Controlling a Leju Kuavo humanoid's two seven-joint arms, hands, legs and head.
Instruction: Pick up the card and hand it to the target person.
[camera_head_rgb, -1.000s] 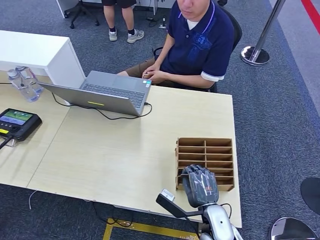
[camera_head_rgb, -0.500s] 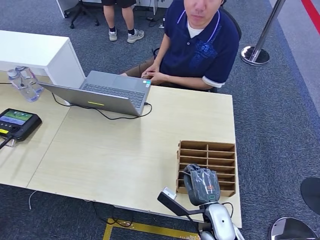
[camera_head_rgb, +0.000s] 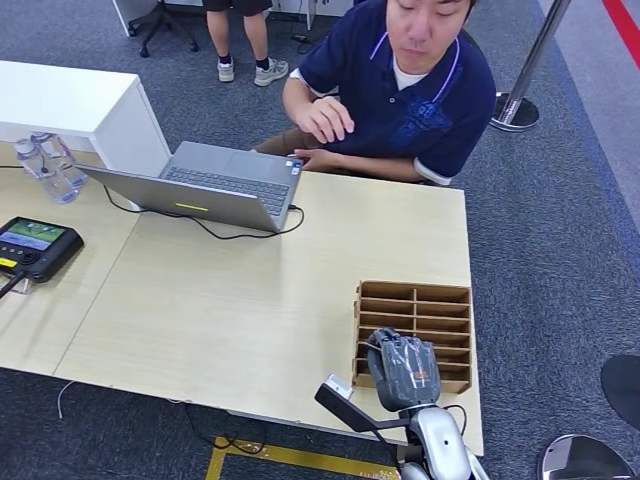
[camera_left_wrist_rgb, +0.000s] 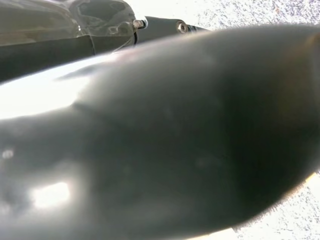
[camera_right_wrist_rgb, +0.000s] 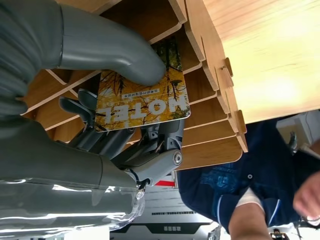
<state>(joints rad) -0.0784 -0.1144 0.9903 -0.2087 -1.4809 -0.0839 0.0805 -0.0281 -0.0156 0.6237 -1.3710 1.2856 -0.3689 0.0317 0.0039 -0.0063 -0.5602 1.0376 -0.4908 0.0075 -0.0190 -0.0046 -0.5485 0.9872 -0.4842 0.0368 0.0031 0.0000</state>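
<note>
A: How far along is it?

B: The right hand pinches the card between thumb and fingers, at the rack by the tabletop's near right corner. Lifting and handing it to the person at the far edge remain.

A: Any writing?

B: "HOTEL" over yellow trees. The left hand's state, I can't tell.
</note>
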